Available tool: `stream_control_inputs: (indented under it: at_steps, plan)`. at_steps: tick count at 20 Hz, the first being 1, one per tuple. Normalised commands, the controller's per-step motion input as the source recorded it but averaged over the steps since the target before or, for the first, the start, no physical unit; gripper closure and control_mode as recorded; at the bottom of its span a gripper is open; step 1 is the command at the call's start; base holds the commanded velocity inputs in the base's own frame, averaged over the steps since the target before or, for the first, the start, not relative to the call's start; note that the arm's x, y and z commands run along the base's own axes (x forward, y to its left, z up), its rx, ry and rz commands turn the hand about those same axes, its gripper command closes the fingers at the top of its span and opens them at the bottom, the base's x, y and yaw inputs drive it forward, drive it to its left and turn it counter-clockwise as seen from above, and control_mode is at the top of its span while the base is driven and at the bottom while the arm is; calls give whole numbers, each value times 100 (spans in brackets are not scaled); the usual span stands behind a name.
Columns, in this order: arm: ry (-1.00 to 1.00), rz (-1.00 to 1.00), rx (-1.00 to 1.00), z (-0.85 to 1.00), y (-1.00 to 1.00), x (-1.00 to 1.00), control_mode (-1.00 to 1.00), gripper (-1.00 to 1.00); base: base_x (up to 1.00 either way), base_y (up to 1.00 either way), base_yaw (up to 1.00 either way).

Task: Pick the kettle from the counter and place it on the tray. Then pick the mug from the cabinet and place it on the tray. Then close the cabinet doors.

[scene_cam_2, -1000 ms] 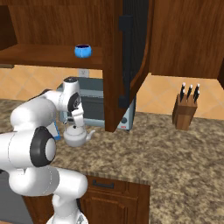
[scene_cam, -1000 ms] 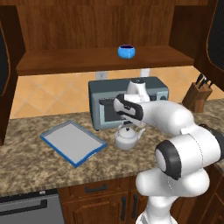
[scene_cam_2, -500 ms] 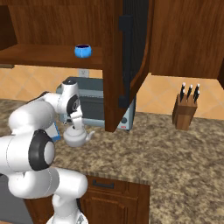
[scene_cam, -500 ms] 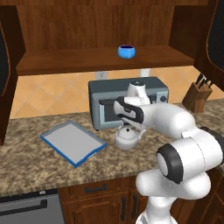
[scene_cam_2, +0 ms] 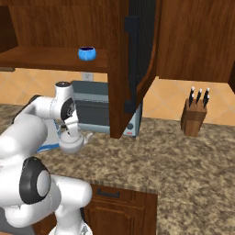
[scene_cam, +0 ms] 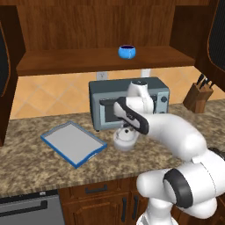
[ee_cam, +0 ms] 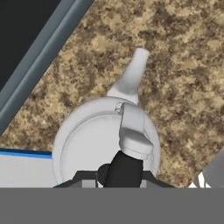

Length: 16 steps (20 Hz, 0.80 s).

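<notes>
Hovering right over the kettle [scene_cam: 125,139] (on the counter [scene_cam: 39,167]), jaws drawn narrow; grip unclear.

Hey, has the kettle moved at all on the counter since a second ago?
Yes. The kettle sits a little further left on the counter, just in front of the toaster oven and right of the tray, as before.

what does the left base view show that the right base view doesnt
Left base view alone: the whole tray lying flat on the counter, left of the kettle.

Right base view alone: an open cabinet door seen edge-on, hanging in front of the toaster oven.

Both: the kettle on the counter under the arm, the mug on the shelf, the knife block.
</notes>
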Motion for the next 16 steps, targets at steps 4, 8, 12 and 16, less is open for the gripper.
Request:
stream_control_inputs:
  at_steps: [4,8,12,16]
  plan:
    - [-1,0,5,53,55,-25,-100,100,0,0,0]
    - [-10,0,4,14,84,-6,-100,100,0,0,0]
    - [-7,0,1,4,88,10,-100,100,0,0,0]
    - [-6,0,2,3,79,35,-100,100,0,0,0]
